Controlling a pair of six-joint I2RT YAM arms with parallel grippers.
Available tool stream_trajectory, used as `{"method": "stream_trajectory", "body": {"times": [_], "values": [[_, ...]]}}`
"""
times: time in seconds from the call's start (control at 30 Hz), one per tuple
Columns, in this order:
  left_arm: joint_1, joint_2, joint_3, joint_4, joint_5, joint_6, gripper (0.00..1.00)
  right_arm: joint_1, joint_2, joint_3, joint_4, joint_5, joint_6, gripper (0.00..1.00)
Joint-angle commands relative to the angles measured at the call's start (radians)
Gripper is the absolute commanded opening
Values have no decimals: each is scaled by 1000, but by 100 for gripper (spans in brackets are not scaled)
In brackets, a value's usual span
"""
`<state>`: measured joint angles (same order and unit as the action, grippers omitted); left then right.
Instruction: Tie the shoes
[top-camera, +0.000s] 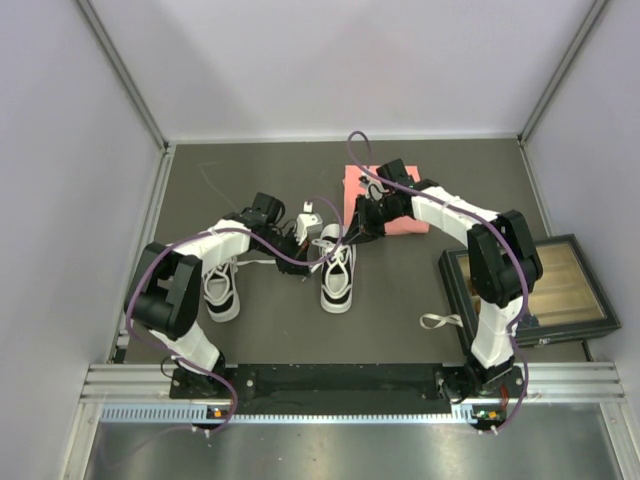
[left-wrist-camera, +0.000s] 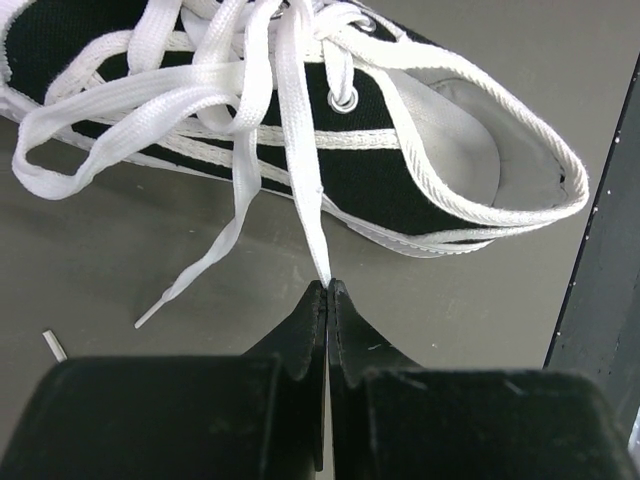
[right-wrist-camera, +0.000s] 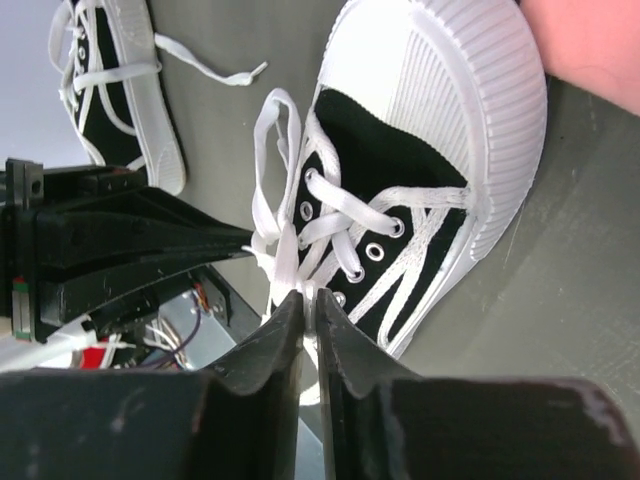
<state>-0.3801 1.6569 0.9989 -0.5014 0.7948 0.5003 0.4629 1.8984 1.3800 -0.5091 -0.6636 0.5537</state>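
Near the middle of the table (top-camera: 395, 295): the middle shoe (top-camera: 337, 280), upright on its sole, black side panel and white trim showing, toe cap at the far end just beside the pink pad (top-camera: 353, 192). Laces loose and undone across the eyelets, spilling over the side onto the table.

From that tangle, a lace end (left-wrist-camera: 298, 150) drawn straight out from the shoe's side. Left gripper (left-wrist-camera: 327, 290): pressed fully together on this lace end, the white tape pinched between the two black tips, low over the table just beside the shoe's heel half.

From the opposite side, the right gripper (right-wrist-camera: 303, 298): narrowed to a thin slit, with the other lace (right-wrist-camera: 288, 262) running down from the eyelets into that slit, so clamped on it. Tips just beside the lacing, and close to the left gripper across the shoe.

Left of the middle shoe and apart from it, under the left arm: the second shoe (top-camera: 220, 292), upright too, its own laces trailing loose on the table.

Farther out, at the right edge of the table beside the right arm: a framed tray (top-camera: 570, 280). Near its front corner, a white strap (top-camera: 437, 322) lying flat.
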Motion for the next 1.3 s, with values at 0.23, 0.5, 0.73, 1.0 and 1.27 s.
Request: {"method": "stream_trajectory", "body": {"times": [0.23,0.5,0.73,1.0,1.27], "values": [[66,-138,-52,305,54,-307,46,-6,-35,10,27,-24,-8,0],[66,-74,-65,552,0,-854,61,-6,-50,7,17,-31,-29,0],[26,-71,-103,638,-146,-1082,63,-3,-73,-18,11,-44,-44,0],[-8,-13,-51,561,-284,-1102,59,8,-85,-33,9,-45,-54,0],[-32,33,-23,554,-328,-1120,59,13,-79,-24,12,-45,-47,0]]}}
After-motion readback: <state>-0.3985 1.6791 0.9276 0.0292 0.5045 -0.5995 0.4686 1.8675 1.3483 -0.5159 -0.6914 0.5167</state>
